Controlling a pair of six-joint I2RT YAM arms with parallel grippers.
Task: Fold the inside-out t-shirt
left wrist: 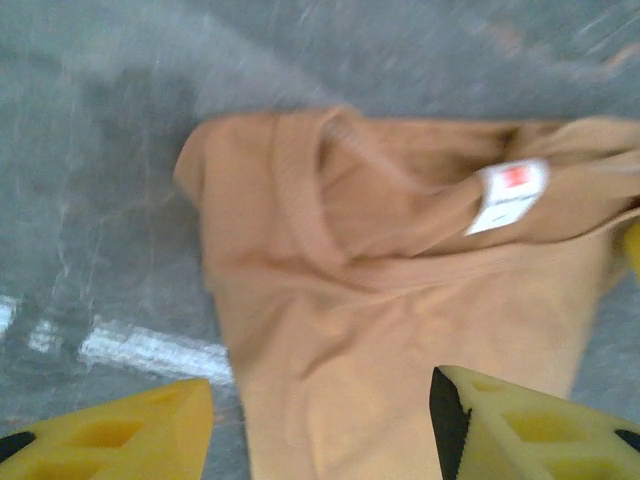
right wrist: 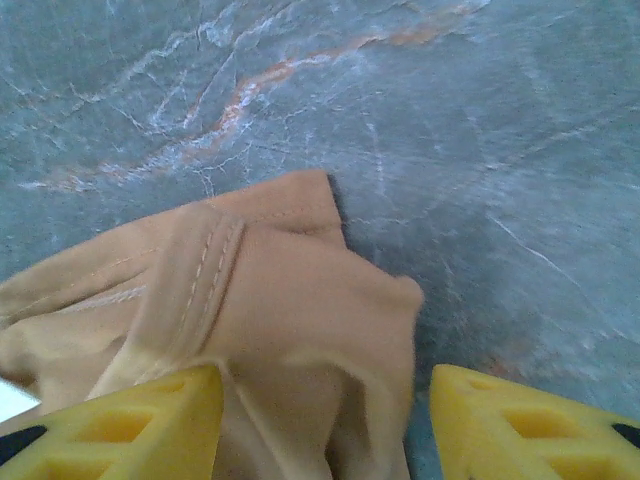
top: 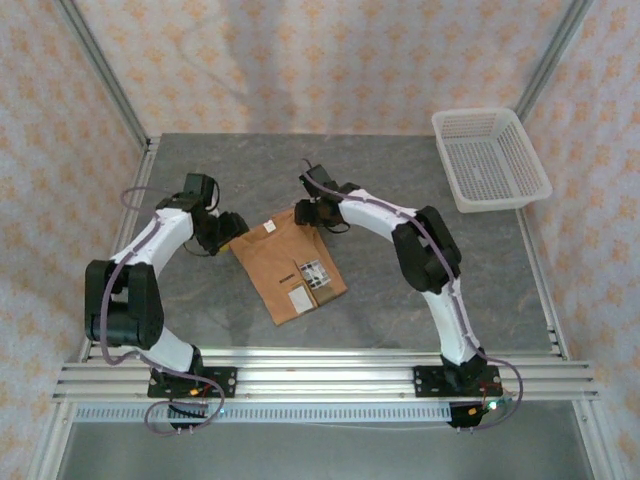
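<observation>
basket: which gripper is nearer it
Right. The right gripper sits over the shirt's far edge, left of the basket; left gripper is farther left, at the shirt's left corner.

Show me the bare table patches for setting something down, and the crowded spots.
Bare table: the far strip between the t-shirt and the back wall, left of the basket; the right patch between the right arm and the table edge; the near strip before the rail. Crowded: the shirt's far edge, where the left gripper and right gripper stand.
</observation>
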